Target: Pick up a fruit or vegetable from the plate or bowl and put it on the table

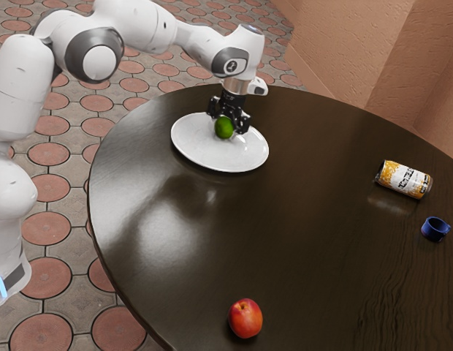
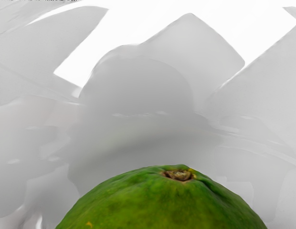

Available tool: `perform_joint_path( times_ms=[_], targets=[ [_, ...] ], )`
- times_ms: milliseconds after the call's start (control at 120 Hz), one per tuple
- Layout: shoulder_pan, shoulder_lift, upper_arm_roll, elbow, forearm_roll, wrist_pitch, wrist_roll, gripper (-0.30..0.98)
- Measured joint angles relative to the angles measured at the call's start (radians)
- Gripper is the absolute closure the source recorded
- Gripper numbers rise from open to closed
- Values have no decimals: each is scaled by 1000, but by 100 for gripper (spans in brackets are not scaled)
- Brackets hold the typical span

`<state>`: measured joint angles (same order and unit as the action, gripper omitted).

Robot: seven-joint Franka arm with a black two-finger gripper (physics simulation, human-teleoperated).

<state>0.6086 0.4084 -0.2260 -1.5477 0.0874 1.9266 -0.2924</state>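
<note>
Well apart, green fruit [image 1: 224, 129] and lettered can [image 1: 404, 179].

Exterior view: beside arm [image 1: 99, 62], set back, facing down over table [image 1: 299, 256]; wrist view: close, facing plate [image 1: 190, 150]; shared: plate, green fruit [image 1: 224, 128].

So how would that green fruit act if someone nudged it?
The fruit looks nearly round, so it would probably roll. Its smooth, gently ridged skin looks firm rather than floppy, though perhaps a little slippery.
</note>
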Motion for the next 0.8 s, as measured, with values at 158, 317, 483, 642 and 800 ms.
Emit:
perform_joint_path(
  times_ms=[158,317,483,642,800],
  targets=[
    [0,0,2,1,2,-1,-1,32],
    [1,-34,16,6,1,-10,-3,33],
    [0,-87,21,7,-2,-38,-5,33],
    [-7,-161,-50,-9,-3,-77,-7,33],
    [-11,-232,-193,-62,2,-107,-15,33]
  ],
)
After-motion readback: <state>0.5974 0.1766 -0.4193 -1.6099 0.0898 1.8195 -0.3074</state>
